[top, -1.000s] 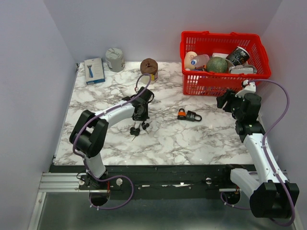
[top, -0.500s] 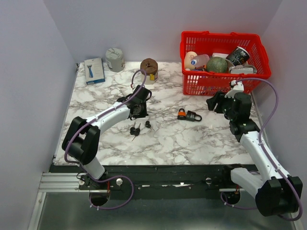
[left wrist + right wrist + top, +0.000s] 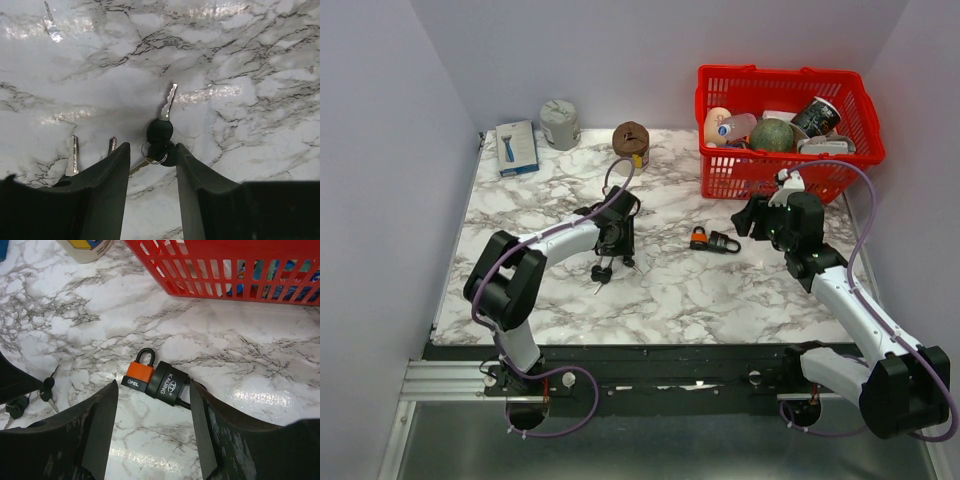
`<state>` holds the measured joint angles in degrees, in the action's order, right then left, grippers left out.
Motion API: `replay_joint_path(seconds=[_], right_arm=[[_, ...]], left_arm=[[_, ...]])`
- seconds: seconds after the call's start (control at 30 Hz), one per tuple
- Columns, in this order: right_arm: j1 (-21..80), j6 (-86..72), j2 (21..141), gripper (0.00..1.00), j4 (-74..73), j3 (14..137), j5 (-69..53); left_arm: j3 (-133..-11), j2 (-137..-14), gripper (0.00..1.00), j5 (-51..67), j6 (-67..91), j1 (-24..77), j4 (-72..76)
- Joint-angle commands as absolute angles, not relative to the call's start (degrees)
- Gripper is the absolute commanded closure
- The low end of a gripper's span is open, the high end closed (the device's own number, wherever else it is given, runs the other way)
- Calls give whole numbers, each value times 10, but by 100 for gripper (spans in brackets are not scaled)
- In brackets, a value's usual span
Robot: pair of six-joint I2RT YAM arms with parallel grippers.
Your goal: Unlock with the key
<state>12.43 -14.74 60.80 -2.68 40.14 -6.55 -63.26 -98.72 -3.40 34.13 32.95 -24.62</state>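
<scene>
A bunch of black-headed keys (image 3: 160, 132) on a ring lies on the marble, just at the tips of my open left gripper (image 3: 152, 148); its right finger (image 3: 196, 190) is close beside one key head. In the top view the keys (image 3: 603, 271) lie just below the left gripper (image 3: 612, 255). An orange padlock (image 3: 140, 373) and a black padlock (image 3: 169, 382) lie side by side, touching, just ahead of my open, empty right gripper (image 3: 153, 388). In the top view the padlocks (image 3: 712, 240) lie left of the right gripper (image 3: 745, 220).
A red basket (image 3: 720, 172) full of items stands at the back right, close behind the right gripper. A brown spool (image 3: 631, 140), a grey can (image 3: 560, 123) and a blue box (image 3: 517, 147) stand along the back. More keys (image 3: 74, 152) lie left of the left fingers.
My right arm has moved left, from beside the basket toward the padlocks. My left gripper pulled back from the keys, then came back to them and opened.
</scene>
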Motion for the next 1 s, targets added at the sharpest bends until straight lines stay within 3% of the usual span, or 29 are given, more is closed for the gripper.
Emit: replay_joint_path(seconds=[0.0, 0.33, 0.97], right_arm=[[127, -147, 605, 33, -21, 416, -62], [127, -147, 601, 33, -23, 413, -62], [170, -127, 656, 33, -25, 440, -96]], left_arm=[[-653, -1019, 50, -35, 327, 334, -262], [-684, -1062, 46, -40, 316, 337, -272], [-663, -1066, 51, -33, 337, 337, -284]])
